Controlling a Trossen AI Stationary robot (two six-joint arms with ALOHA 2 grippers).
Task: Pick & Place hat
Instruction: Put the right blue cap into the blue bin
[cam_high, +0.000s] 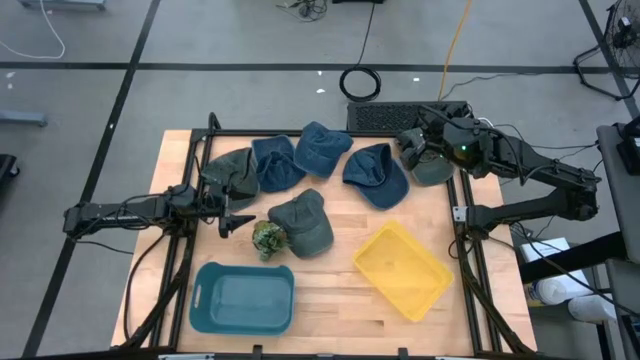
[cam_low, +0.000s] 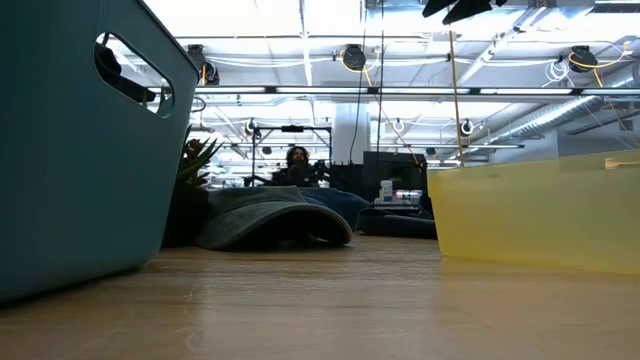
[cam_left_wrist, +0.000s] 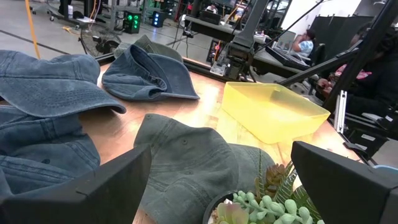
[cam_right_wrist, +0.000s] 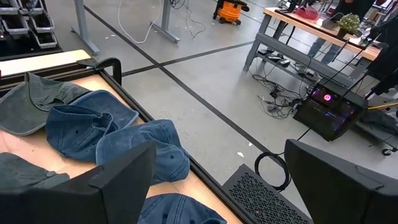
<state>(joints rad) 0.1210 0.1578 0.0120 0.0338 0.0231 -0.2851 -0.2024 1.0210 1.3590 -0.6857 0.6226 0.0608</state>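
Several caps lie brim-down on the wooden table. Three are blue denim (cam_high: 275, 162), (cam_high: 322, 148), (cam_high: 375, 172). A green one (cam_high: 230, 170) is at the far left, another green one (cam_high: 303, 222) (cam_left_wrist: 186, 162) in the middle, and a third green one (cam_high: 432, 168) lies under my right arm at the far right corner. My left gripper (cam_high: 238, 222) (cam_left_wrist: 221, 155) is open and low, pointing at the middle green cap. My right gripper (cam_high: 410, 150) (cam_right_wrist: 217, 155) is open, raised above the far right edge.
A small potted succulent (cam_high: 267, 238) (cam_left_wrist: 261, 199) stands just beside the middle green cap, close to my left gripper. A teal bin (cam_high: 243, 297) (cam_low: 70, 150) sits at the near left, a yellow bin (cam_high: 403, 270) (cam_low: 540, 210) at the near right. People sit beyond the table.
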